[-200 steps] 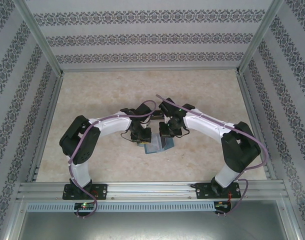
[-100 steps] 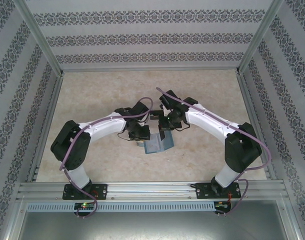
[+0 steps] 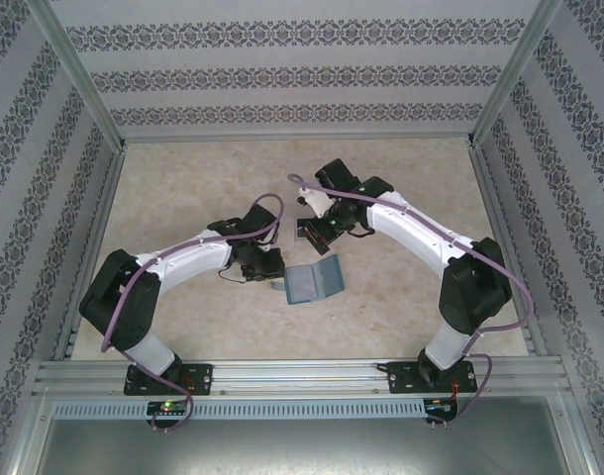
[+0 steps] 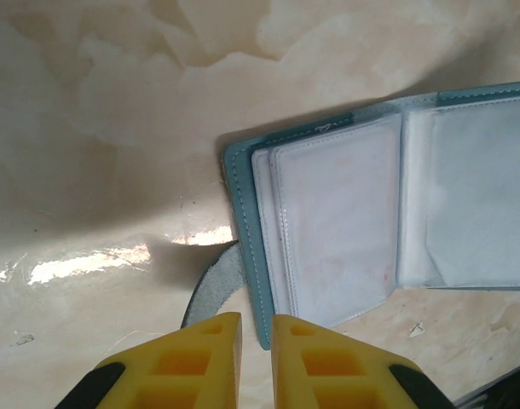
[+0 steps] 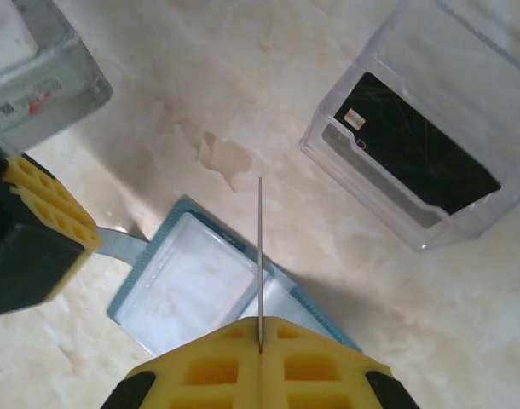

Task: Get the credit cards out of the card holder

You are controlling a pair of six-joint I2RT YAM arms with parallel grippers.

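The teal card holder (image 3: 312, 283) lies open on the table, its clear pockets (image 4: 328, 230) facing up and its grey tab (image 4: 213, 285) sticking out at the left. My right gripper (image 5: 260, 328) is shut on a thin dark credit card (image 5: 260, 256), seen edge-on, held above the holder (image 5: 192, 290). From above, that gripper (image 3: 317, 236) hangs just behind the holder. My left gripper (image 4: 256, 328) stands at the holder's left edge with a narrow gap between its jaws. The holder's near corner lines up with that gap, and nothing is clamped.
A clear plastic box (image 5: 405, 153) with a dark card inside stands on the table just beyond the holder. The left gripper's yellow finger (image 5: 47, 213) is close beside the holder's tab. Marbled table surface (image 3: 401, 178) stretches away toward the patterned walls.
The right gripper has risen and drawn back from the holder with the card. The left arm has slid left off the holder, which now lies uncovered.
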